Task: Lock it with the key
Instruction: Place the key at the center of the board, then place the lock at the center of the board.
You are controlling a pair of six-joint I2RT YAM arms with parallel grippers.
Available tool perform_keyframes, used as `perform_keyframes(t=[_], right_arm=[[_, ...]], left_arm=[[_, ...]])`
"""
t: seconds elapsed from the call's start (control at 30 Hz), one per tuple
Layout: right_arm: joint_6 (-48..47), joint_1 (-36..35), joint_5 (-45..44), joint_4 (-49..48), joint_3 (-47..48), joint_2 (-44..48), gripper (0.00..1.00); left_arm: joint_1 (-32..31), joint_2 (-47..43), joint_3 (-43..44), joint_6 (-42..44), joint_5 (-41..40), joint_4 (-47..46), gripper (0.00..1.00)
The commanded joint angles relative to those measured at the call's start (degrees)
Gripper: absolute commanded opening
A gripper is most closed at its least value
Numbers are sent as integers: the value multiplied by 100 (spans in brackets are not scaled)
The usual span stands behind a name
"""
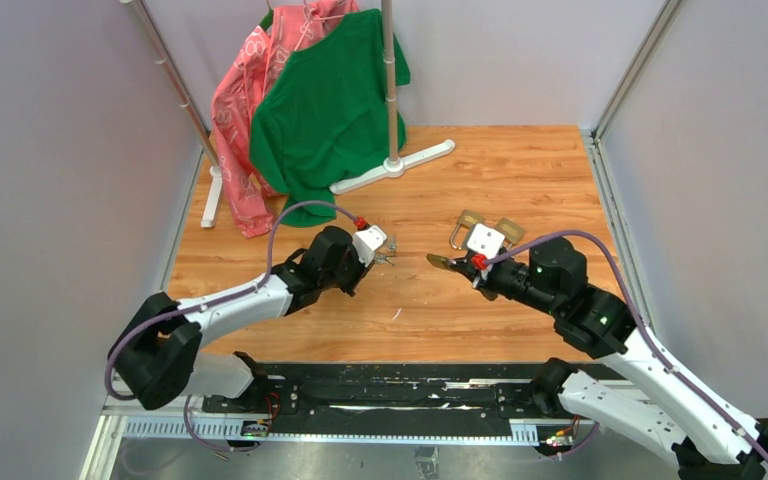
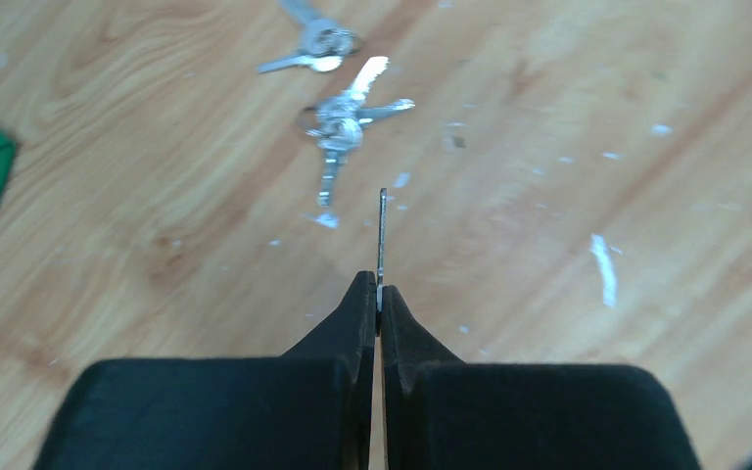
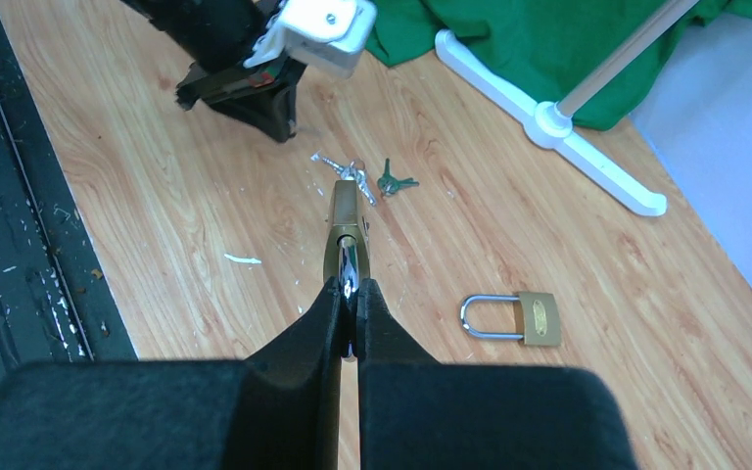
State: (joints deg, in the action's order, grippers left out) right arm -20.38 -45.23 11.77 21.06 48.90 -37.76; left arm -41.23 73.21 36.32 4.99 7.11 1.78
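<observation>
Left gripper (image 2: pixel 380 294) fully closed, pinching the key (image 2: pixel 382 230) edge-on at its fingertips, a loose key bunch (image 2: pixel 338 122) lying on the table (image 2: pixel 597 117) just beyond its tip — right gripper (image 3: pixel 351 294) clamped on the shackle of a brass padlock (image 3: pixel 346 220).

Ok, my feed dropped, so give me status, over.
Left claw shut on key, blade sticking forward. Right claw shut on brass padlock. Spare key bunches and second padlock flat on table, not blocking.

Bright, even light; faint shadows.
</observation>
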Motion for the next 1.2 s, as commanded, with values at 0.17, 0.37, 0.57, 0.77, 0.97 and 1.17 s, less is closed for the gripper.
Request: perform_keyframes(t=[0.17,0.37,0.57,0.77,0.97,1.17], right_arm=[[-27,67,153,-212,74,-344,0],[-29,67,248,-251,62,-360,0],[19,69,192,-243,74,-246,0],[-362,74,-1098,-477,271,-728,0],[-1690,61,-3152,-1459,746,-2718,0],[-2614,65,-3604,-2457,1259,-4389,0]], left_arm=[[-16,1037,-37,-312,-2264,-1159,4],[-16,1288,-66,-104,-2404,-1689,16],[-177,1179,-141,241,-1940,-1686,44],[-298,367,79,-233,-1838,-642,69],[-342,-249,-85,-1007,-2868,-247,100],[-332,-912,-518,-1185,-3246,-246,100]])
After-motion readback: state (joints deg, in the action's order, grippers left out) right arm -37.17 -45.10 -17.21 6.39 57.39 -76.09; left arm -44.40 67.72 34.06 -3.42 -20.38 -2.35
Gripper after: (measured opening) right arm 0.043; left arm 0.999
